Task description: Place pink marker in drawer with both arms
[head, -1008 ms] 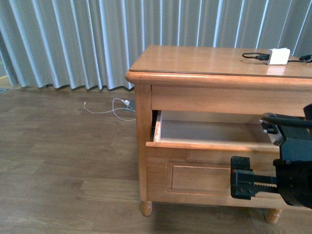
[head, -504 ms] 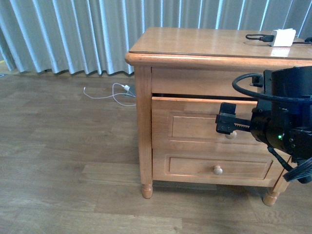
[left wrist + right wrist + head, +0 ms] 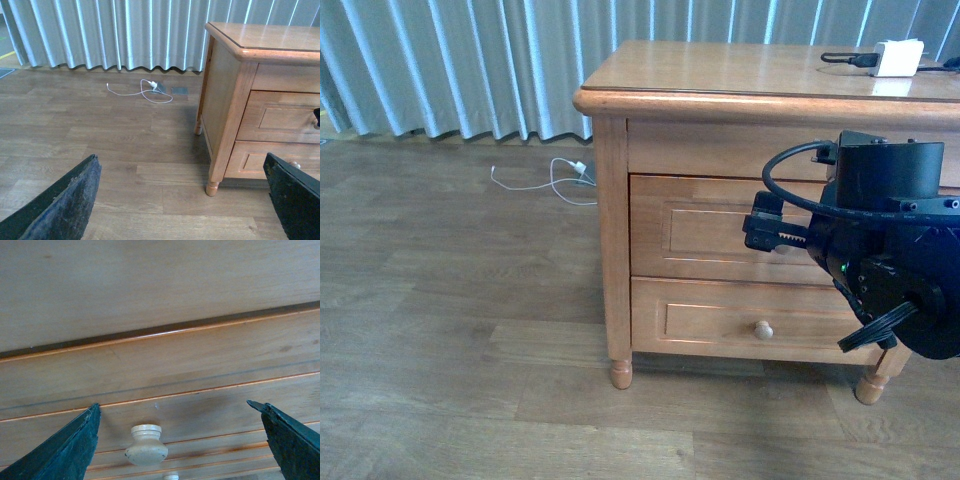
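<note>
Facing the shut drawer, the right gripper stood wide apart around its knob, clasping nothing.

No readable text or labels anywhere.

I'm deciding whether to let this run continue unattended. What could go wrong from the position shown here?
1. The right gripper is open right at the drawer front, its knob between the fingers; pressing on could knock the wood.
2. The pink marker shows in no view, so whether it is inside cannot be confirmed.
3. The right arm's looping cable hangs close to the nightstand and might snag.
</note>
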`<state>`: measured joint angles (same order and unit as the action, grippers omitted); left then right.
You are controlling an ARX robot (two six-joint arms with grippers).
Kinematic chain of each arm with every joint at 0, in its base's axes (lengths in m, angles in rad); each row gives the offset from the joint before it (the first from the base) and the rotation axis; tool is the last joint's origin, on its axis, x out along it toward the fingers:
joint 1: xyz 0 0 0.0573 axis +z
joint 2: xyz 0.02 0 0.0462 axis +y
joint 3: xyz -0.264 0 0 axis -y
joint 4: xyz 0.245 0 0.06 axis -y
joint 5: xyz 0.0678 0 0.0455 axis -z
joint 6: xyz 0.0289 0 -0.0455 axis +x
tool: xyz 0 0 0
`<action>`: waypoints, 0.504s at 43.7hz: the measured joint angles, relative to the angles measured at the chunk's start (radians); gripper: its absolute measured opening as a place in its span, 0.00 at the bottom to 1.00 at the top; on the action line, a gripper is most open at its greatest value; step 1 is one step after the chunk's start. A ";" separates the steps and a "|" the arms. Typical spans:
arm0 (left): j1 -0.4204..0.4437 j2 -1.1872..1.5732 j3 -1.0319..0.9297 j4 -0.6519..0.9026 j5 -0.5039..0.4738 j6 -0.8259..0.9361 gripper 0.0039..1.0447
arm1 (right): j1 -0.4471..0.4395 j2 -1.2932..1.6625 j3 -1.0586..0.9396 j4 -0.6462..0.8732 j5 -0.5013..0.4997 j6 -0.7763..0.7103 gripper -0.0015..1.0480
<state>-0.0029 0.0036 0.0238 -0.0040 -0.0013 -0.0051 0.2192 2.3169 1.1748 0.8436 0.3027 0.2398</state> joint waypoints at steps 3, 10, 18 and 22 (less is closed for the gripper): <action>0.000 0.000 0.000 0.000 0.000 0.000 0.94 | 0.000 0.000 0.000 -0.001 0.000 -0.002 0.92; 0.000 0.000 0.000 0.000 0.000 0.000 0.94 | -0.002 -0.052 -0.046 -0.027 -0.020 0.000 0.92; 0.000 0.000 0.000 0.000 0.000 0.000 0.94 | -0.004 -0.208 -0.192 -0.058 -0.101 0.008 0.92; 0.000 0.000 0.000 0.000 0.000 0.000 0.94 | -0.004 -0.293 -0.270 -0.073 -0.143 0.019 0.92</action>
<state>-0.0029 0.0032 0.0238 -0.0040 -0.0013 -0.0051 0.2153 2.0235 0.9047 0.7704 0.1596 0.2588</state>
